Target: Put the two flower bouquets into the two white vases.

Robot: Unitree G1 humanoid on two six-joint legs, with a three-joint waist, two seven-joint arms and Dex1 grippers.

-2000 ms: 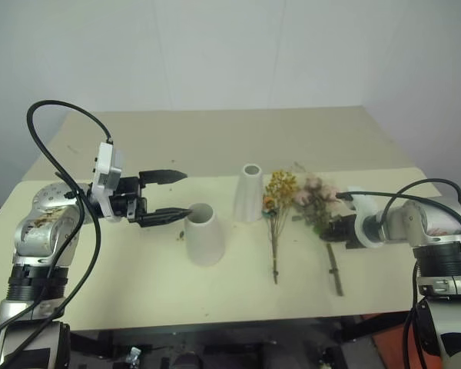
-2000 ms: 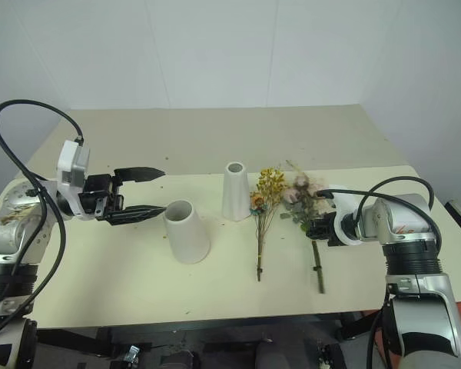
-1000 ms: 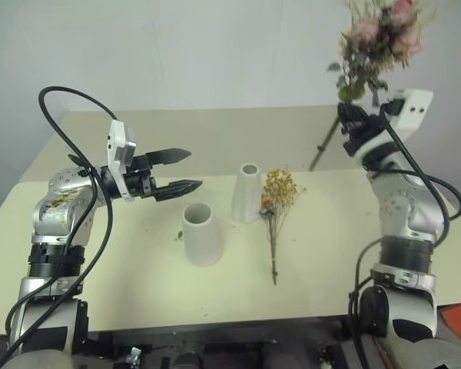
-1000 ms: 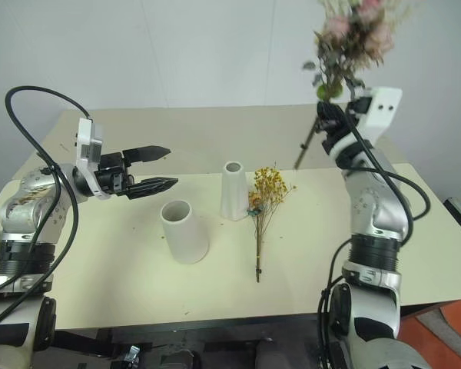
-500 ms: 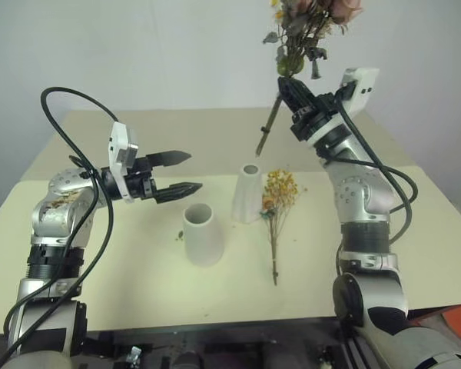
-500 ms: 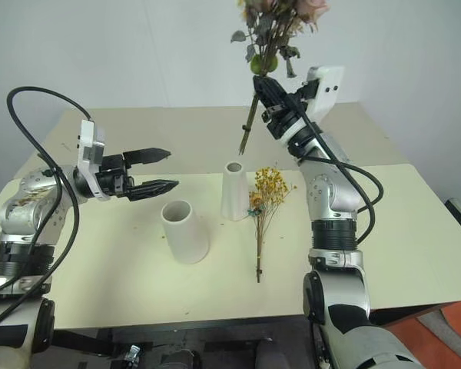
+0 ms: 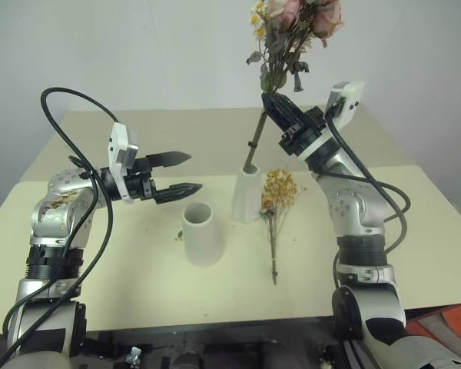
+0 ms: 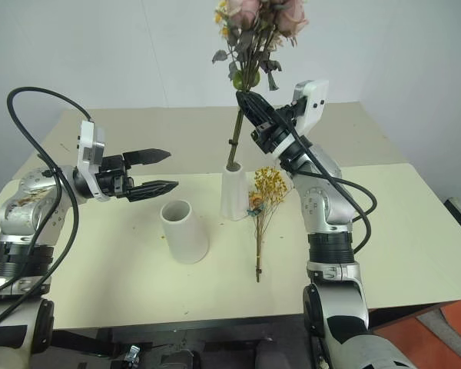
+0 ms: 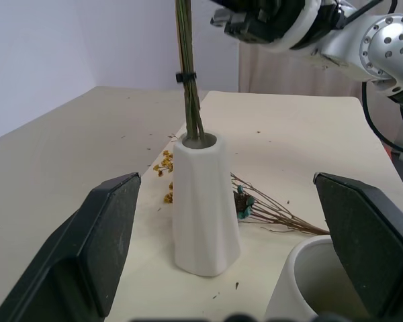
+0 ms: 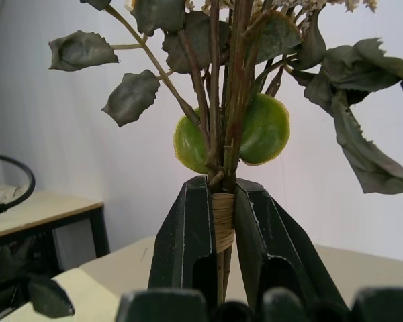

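Two grippers on show, so going left to right: the left gripper (image 7: 178, 172) is level with its jaws spread wide and nothing between them. The shorter vase (image 7: 202, 234) stands on the table (image 7: 123, 261) just below and past its fingertips, not touched; from the left wrist view the taller vase (image 9: 203, 201) sits straight ahead, framed in the gap between the two fingers (image 9: 107, 241). Next over, the yellow bouquet (image 7: 276, 207) lies flat on the table, heads just beside the taller vase, well below the right gripper. That right gripper (image 8: 247, 102) is clamped tight on the pink rose bouquet (image 7: 292, 31) at the wrapped bit of the stems; blooms stick up above the jaws, and the long stems run down from them into the taller vase's mouth.
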